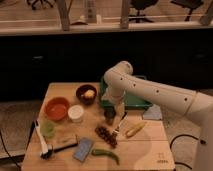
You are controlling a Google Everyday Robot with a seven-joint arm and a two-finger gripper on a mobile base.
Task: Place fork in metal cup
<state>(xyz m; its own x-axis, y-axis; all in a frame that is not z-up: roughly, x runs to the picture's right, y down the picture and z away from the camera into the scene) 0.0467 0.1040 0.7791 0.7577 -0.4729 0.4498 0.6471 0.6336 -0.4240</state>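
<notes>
The metal cup is small and dark and stands near the middle of the wooden table. My gripper hangs right above it, at the end of the white arm. The fork is a thin pale utensil. It lies slanted just right of the cup, between the cup and the yellow corn cob. I cannot tell whether the fork touches the cup or the gripper.
A green tray sits behind the arm. A dark bowl, an orange bowl, a white round cup and a light-green cup stand to the left. A brush, a blue packet, grapes and a green pepper lie in front.
</notes>
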